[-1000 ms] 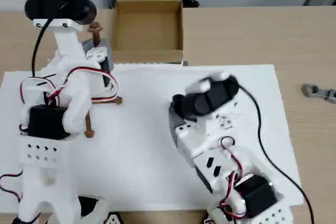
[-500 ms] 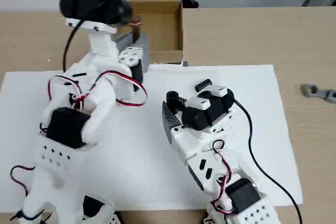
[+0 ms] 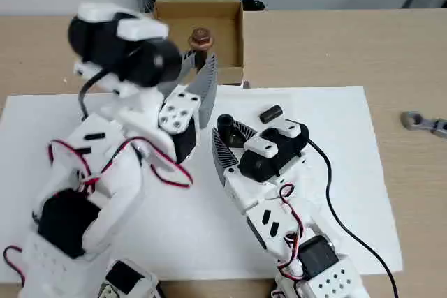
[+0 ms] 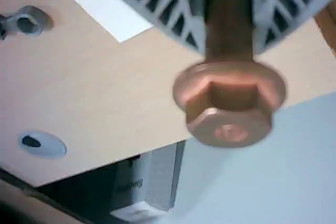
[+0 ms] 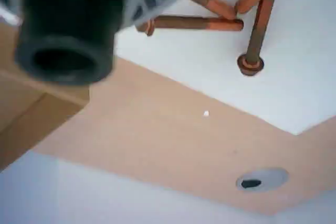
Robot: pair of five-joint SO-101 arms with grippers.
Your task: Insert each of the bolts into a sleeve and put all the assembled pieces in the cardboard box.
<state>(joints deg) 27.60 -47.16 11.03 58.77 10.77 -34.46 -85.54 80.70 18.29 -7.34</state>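
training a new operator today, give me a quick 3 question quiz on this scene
1. True or false: the left tool grips a copper bolt.
2. What does the right tool hold? A) black sleeve B) screwdriver C) nothing
3. Fill in: the loose sleeve lies on the ____.
Key: 1 true; 2 A; 3 white sheet.

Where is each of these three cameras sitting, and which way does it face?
High view: fixed above, looking down on table, cardboard box, left arm, right arm.
Left wrist view: on left arm, looking along its fingers at the gripped bolt.
Right wrist view: on right arm, looking past its held sleeve toward loose bolts.
Shared: high view also shows bolt, sleeve.
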